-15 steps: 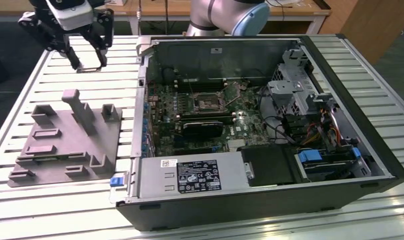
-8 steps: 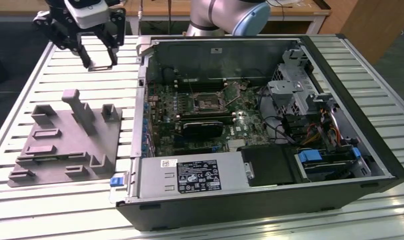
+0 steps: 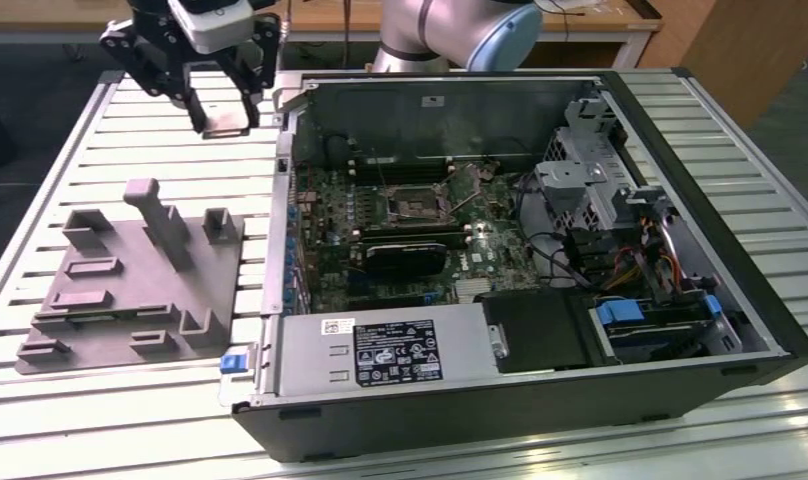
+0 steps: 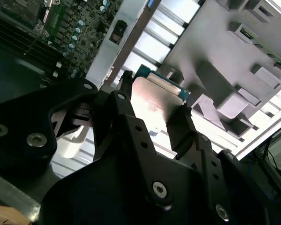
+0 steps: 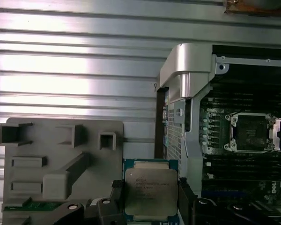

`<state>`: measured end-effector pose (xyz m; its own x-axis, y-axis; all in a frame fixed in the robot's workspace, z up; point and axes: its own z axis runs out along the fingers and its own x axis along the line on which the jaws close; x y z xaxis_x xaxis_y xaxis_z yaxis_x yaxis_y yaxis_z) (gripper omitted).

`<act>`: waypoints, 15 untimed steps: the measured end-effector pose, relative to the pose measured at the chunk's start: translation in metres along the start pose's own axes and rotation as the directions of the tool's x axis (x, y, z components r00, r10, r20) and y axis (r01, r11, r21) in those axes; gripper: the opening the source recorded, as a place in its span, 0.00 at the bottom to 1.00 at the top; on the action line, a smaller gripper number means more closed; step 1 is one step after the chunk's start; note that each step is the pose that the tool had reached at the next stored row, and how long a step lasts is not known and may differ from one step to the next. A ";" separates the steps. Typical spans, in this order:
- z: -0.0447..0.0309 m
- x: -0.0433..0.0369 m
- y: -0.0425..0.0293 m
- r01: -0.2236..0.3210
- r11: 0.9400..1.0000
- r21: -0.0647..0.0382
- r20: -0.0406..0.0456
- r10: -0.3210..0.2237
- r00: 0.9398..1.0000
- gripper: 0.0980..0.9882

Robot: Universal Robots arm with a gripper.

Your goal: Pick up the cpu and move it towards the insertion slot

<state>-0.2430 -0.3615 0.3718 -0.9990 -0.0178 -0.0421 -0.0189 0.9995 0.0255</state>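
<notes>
My gripper (image 3: 227, 122) hangs high above the slatted table at the exterior view's left, just outside the open computer case. It is shut on the cpu (image 3: 227, 130), a small flat square chip. In both wrist views the cpu (image 5: 151, 190) (image 4: 157, 101) sits between the two black fingers (image 5: 116, 193), silvery top with a green rim. The insertion slot (image 3: 415, 200) (image 5: 250, 132) is a square socket with a dark centre and silver frame on the green board inside the case. It lies to the exterior view's right of the gripper and lower down.
A grey tray (image 3: 124, 290) (image 5: 61, 154) with raised blocks lies on the table below the gripper. The case wall (image 3: 281, 150) (image 5: 185, 70) stands between gripper and board. A black card (image 3: 404, 255), a power supply (image 3: 377, 352) and drive cages (image 3: 604, 190) fill the case.
</notes>
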 end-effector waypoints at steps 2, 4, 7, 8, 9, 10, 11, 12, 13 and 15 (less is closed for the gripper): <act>0.0001 -0.0030 0.0003 -0.001 1.000 0.000 -0.002 0.001 1.000 0.50; 0.0002 -0.0060 0.0006 -0.001 1.000 0.000 -0.006 0.001 1.000 0.50; 0.0004 -0.0104 0.0011 -0.002 1.000 0.000 -0.015 0.002 1.000 0.50; 0.0005 -0.0120 0.0013 -0.002 1.000 0.000 -0.017 0.002 1.000 0.50; 0.0007 -0.0144 0.0014 -0.002 1.000 0.000 -0.017 0.002 1.000 0.50; 0.0008 -0.0175 0.0015 -0.002 1.000 0.000 -0.017 0.002 1.000 0.50; 0.0009 -0.0215 0.0016 -0.002 1.000 0.000 -0.017 0.002 1.000 0.50; 0.0011 -0.0258 0.0016 -0.002 1.000 0.000 -0.017 0.002 1.000 0.50; 0.0013 -0.0301 0.0017 -0.002 1.000 0.000 -0.017 0.002 1.000 0.50; 0.0017 -0.0389 0.0018 -0.002 1.000 -0.001 -0.017 0.002 1.000 0.50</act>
<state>-0.2041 -0.3589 0.3718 -0.9996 -0.0165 -0.0249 -0.0172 0.9995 0.0262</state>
